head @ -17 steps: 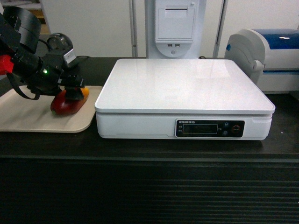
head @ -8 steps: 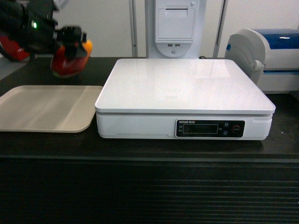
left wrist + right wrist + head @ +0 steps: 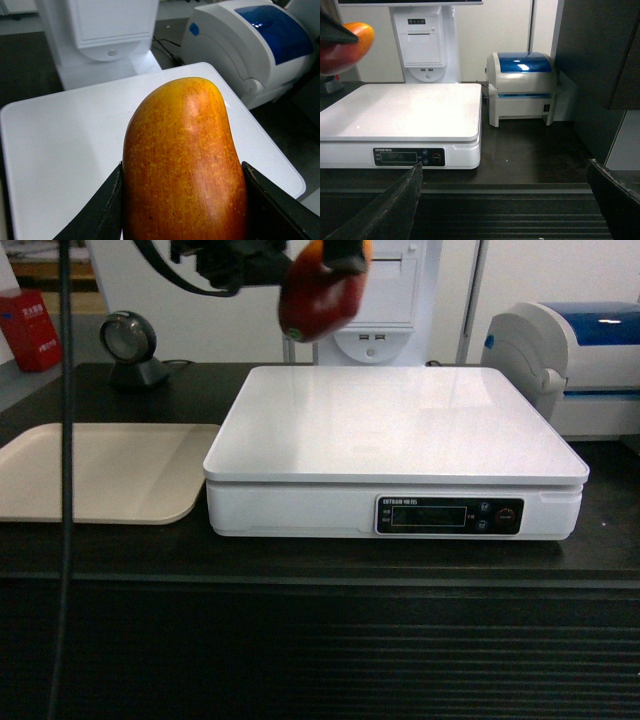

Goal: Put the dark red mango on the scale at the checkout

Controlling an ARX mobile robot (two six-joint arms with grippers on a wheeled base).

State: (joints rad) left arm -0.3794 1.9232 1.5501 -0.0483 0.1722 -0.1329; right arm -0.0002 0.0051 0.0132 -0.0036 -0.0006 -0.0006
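Mango (image 3: 318, 302) in left claw (image 3: 330, 265) above scale (image 3: 395, 430)

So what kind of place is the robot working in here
Most likely a shop checkout or a mock-up of one. A white weighing scale sits on a long black counter, with a white-and-blue label printer beside it and a receipt printer kiosk behind.

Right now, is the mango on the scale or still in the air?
In the air: the left end effector holds the mango above the scale.
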